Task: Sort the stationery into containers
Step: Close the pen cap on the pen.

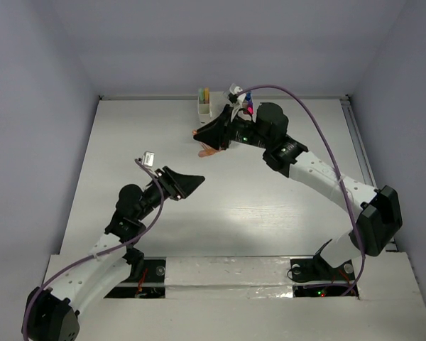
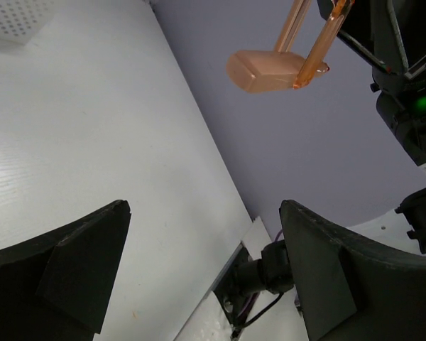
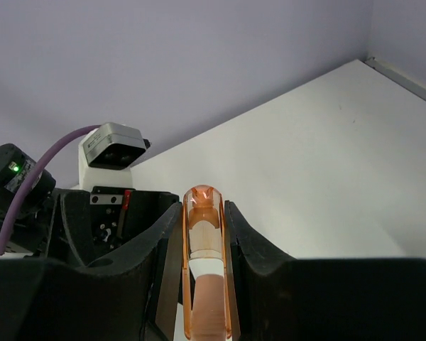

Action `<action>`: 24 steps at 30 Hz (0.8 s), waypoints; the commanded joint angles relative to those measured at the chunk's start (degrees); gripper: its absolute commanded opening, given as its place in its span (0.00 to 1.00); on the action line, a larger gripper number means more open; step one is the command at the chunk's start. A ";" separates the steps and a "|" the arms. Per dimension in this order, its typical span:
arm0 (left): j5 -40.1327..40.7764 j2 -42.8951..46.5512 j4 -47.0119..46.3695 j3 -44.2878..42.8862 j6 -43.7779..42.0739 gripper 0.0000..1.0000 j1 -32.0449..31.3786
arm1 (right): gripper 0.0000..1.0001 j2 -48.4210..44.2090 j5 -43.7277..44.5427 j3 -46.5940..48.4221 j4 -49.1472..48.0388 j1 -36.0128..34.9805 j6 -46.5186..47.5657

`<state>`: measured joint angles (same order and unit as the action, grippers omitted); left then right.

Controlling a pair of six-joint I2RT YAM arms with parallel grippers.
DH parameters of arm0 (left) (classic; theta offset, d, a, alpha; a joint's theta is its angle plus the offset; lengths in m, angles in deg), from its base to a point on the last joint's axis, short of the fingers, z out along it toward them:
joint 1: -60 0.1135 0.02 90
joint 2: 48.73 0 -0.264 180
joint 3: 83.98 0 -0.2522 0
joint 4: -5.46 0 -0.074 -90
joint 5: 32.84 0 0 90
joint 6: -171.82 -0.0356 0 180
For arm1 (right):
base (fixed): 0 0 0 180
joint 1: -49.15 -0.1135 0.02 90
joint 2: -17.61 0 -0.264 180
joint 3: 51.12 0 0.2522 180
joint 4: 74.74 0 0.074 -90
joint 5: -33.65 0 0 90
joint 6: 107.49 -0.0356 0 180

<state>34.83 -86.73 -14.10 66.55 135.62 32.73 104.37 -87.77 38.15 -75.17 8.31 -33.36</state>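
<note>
1 peach marker (image 3: 204, 256) clamped in right pincer (image 3: 202, 213); left pincer (image 2: 202, 213) agape.

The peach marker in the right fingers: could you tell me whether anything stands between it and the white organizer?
Nothing visible does. The peach marker, clamped in the right fingers, hangs just in front of the white organizer, with only table surface between them.

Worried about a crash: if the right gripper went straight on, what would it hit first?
Probably nothing: beyond the right gripper and its peach marker lies the table, then the wall. The left gripper sits close beside that line, so a brush is possible.
</note>
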 commanded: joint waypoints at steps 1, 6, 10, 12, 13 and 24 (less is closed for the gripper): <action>2.73 1.26 -0.69 -1.78 -2.82 0.84 -0.07 | 0.00 -3.44 1.01 -0.36 -5.05 -0.03 -1.61; 3.60 -0.94 -0.26 -4.33 -10.00 0.79 -0.07 | 0.00 -3.79 3.46 -0.01 -3.39 0.50 -3.02; 8.43 -0.32 1.50 -6.53 -19.07 0.69 -1.21 | 0.00 -3.88 5.23 2.00 1.26 0.50 -3.89; 10.45 0.20 0.20 -6.88 -20.66 0.68 -1.74 | 0.00 -3.79 6.36 3.06 2.94 0.50 -4.95; 10.20 0.29 -1.38 -6.62 -21.88 0.65 -3.04 | 0.00 -3.79 6.81 3.50 3.99 0.50 -5.30; 20.48 -5.85 -8.07 -8.90 -32.79 0.64 -12.37 | 0.00 -3.88 10.68 4.30 7.78 0.50 -11.01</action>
<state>51.24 -90.88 -17.40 60.48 108.04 21.54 102.47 -78.31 39.96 -67.32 8.37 -42.37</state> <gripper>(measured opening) 0.634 0.318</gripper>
